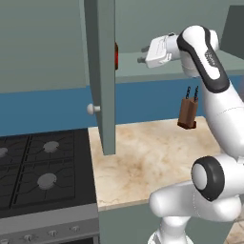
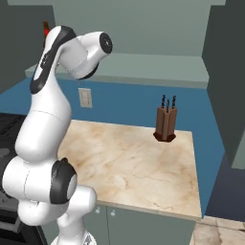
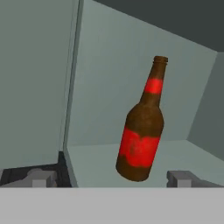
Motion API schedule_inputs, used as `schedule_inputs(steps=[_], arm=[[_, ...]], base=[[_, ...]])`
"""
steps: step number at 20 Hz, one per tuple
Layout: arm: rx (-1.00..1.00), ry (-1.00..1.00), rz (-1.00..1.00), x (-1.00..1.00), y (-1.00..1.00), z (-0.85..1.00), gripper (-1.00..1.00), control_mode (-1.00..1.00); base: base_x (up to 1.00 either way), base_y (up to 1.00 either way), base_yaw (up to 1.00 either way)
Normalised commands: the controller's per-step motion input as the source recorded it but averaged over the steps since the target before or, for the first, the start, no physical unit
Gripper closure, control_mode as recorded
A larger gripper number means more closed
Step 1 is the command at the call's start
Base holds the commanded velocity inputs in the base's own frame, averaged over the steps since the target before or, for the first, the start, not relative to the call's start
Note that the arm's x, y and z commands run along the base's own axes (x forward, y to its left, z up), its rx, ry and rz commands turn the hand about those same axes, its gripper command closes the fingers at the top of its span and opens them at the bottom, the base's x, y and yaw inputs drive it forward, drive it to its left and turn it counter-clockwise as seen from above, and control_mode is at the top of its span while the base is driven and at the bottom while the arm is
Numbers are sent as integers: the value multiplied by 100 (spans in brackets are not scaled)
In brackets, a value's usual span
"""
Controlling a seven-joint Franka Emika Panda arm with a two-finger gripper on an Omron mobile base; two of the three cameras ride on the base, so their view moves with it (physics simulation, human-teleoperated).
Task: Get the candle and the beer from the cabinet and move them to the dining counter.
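Fingertips (image 3: 41, 178) stand well apart at the bottom of the hand view, holding nothing, so we record the gripper (image 1: 141, 54) as wide. Between and beyond them the beer (image 3: 142, 127), dark brown glass with a red label, stands on the floor of the cabinet (image 3: 105, 159), appearing tilted. From the left base view the open cabinet door (image 1: 102, 71) hides nearly all of the bottle.

both base views look forward and down from behind the arm, left and right, sharing the marble worktop (image 1: 143, 162) and knife block (image 2: 166, 124). the hand view looks close into the cabinet (image 3: 109, 87).
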Motion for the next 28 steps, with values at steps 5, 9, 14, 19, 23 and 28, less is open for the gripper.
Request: schedule_inputs(steps=[5,9,14,19,23,28], arm=[[0,0,3,34,18,-10,-100,-100],[0,0,3,36,16,-12,-100,-100],[0,0,4,37,11,-11,-100,-100],[0,0,5,35,8,-9,-100,-100],[0,0,7,12,2,0,-100,-100],[0,-2,13,0,1,0,-100,-100]], base=[[0,0,0],[0,0,0],[0,0,0],[0,0,0],[0,0,0],[0,0,0]])
